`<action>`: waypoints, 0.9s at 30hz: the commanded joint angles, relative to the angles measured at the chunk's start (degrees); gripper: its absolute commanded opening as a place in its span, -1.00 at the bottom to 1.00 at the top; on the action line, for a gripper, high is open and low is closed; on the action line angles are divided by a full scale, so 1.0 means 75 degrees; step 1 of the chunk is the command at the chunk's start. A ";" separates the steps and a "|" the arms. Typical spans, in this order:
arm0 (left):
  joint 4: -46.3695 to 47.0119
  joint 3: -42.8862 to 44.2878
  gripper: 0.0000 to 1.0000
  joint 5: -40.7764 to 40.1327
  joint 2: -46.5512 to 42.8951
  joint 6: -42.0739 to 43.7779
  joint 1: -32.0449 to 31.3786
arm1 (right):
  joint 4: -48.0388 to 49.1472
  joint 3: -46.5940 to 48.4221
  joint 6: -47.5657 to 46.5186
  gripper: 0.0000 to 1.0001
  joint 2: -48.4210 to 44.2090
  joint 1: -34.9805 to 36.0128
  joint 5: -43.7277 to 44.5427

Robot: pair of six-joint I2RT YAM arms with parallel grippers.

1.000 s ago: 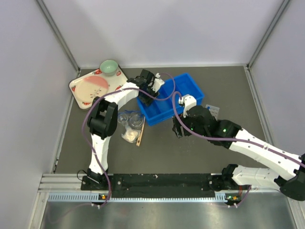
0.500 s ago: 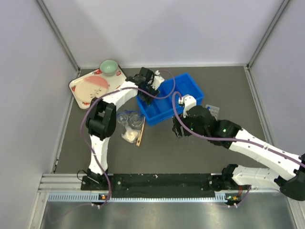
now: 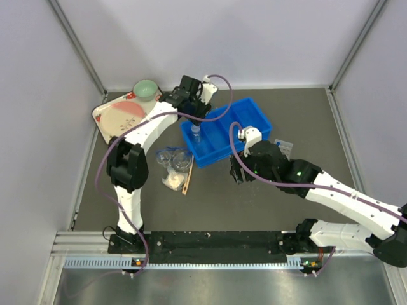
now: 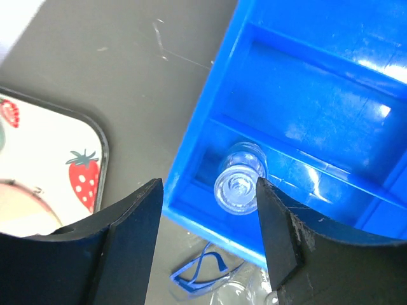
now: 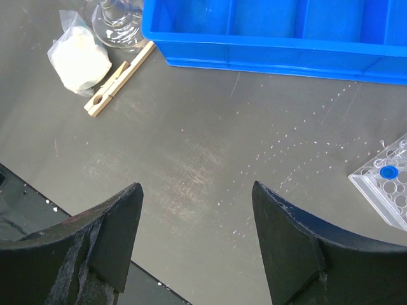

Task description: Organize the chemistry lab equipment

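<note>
Small clear flask [image 4: 239, 184] stands in the blue bin [image 4: 299, 108]; we see left gripper [image 4: 208, 189] released above it, right gripper [image 5: 196, 189] spread empty.

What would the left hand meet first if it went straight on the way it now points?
Probably the small clear vessel standing in a corner compartment of the bin. It sits ahead of the open left hand, nearer one finger. Depth is unclear.

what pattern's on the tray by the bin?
Red strawberries on a white tray; left wrist view shows it best.
</note>
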 commanded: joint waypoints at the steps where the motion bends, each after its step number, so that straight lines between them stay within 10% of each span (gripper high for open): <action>1: -0.0058 0.0483 0.29 -0.0565 -0.1044 -0.0415 -0.0023 | 0.0283 0.0331 0.0047 0.40 0.0230 -0.0034 0.0099; 12: -0.0585 -0.0429 0.22 -0.2067 -0.2813 -0.2523 0.0514 | 0.0669 0.2205 -0.0223 0.39 0.2573 0.0446 -0.0205; 27: -0.0082 -0.5046 0.09 -0.2218 -0.6492 -0.5020 0.1816 | 0.1056 0.5463 -0.1090 0.39 0.6216 0.0892 -0.1026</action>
